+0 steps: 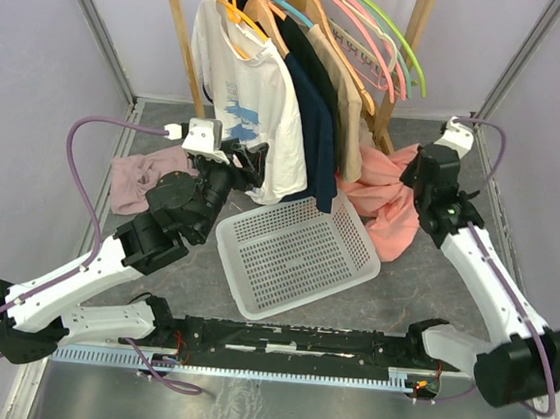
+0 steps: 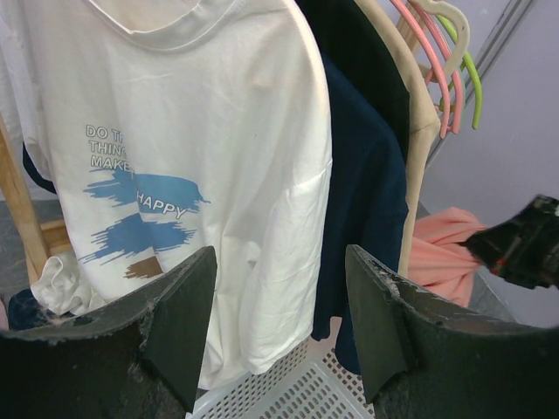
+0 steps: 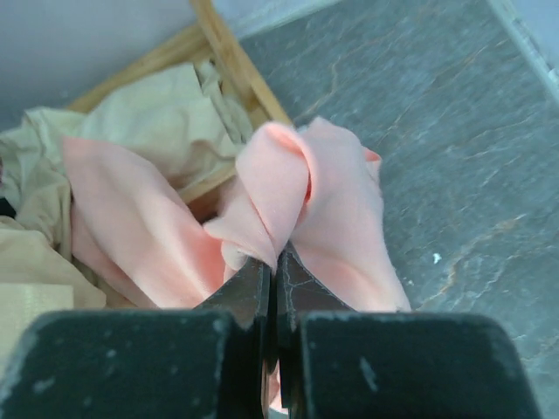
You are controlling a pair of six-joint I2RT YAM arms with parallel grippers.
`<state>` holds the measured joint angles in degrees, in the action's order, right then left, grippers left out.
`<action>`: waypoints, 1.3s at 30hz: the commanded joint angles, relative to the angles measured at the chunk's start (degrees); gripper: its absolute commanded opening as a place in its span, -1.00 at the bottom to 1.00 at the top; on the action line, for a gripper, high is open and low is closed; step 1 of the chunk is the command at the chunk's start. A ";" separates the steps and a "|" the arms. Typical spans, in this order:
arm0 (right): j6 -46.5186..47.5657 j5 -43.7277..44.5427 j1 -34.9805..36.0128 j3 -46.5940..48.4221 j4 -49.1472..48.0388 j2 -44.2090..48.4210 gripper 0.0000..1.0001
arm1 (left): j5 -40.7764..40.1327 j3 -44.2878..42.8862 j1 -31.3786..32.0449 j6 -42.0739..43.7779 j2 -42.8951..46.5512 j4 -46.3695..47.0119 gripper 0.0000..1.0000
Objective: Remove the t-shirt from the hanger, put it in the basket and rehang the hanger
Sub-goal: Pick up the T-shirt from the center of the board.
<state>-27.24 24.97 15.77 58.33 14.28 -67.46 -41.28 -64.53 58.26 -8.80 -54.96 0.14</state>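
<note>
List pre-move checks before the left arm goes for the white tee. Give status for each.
1. Left gripper open, nothing between its fingers: ok.
2. White t-shirt lined up straight ahead of that gripper: ok.
3. Shirt hanging on its orange hanger: ok, not yet off.
4. Right gripper free to assist: not ok, shut on the pink garment.
5. Basket sitting below the shirt hem: ok.
6. Gap between left fingers and fabric: cannot tell.

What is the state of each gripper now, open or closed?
Left gripper: open, holding nothing.
Right gripper: closed on the pink cloth.
</note>
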 commanded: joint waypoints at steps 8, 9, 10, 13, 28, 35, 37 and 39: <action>5.90 5.68 -1.00 10.34 3.98 12.02 -0.99 | 0.74 -0.55 -0.08 0.01 0.13 1.57 0.35; 6.17 5.37 -1.00 11.78 4.45 12.18 -0.99 | 0.73 -0.65 -0.15 0.01 0.03 1.53 0.35; 6.70 4.83 -1.00 13.36 4.78 12.30 -0.99 | 0.69 -0.68 -0.12 0.07 -0.03 1.47 0.35; 7.77 2.73 -1.00 18.31 5.54 12.44 -0.99 | 0.38 -0.98 -0.06 0.33 -0.34 1.23 0.35; 10.37 -18.78 -1.00 35.25 7.65 12.77 -0.98 | -0.45 -4.58 -0.12 -0.45 -0.98 -4.84 0.36; 4.76 -29.66 -0.98 37.34 5.52 12.91 -0.98 | -0.91 -4.90 -0.08 -1.62 0.52 -8.11 0.36; 3.15 -32.49 -1.00 37.95 4.70 12.57 -0.98 | -0.95 -5.04 -0.09 -2.10 0.55 -9.49 0.35; 1.41 -35.18 -0.93 38.25 3.31 12.26 -0.98 | -0.87 -5.23 -0.08 -2.72 0.49 -10.55 0.36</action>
<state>-21.41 -1.98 14.87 93.12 24.25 -55.29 -40.77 -67.16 58.26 -8.88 -55.57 -8.38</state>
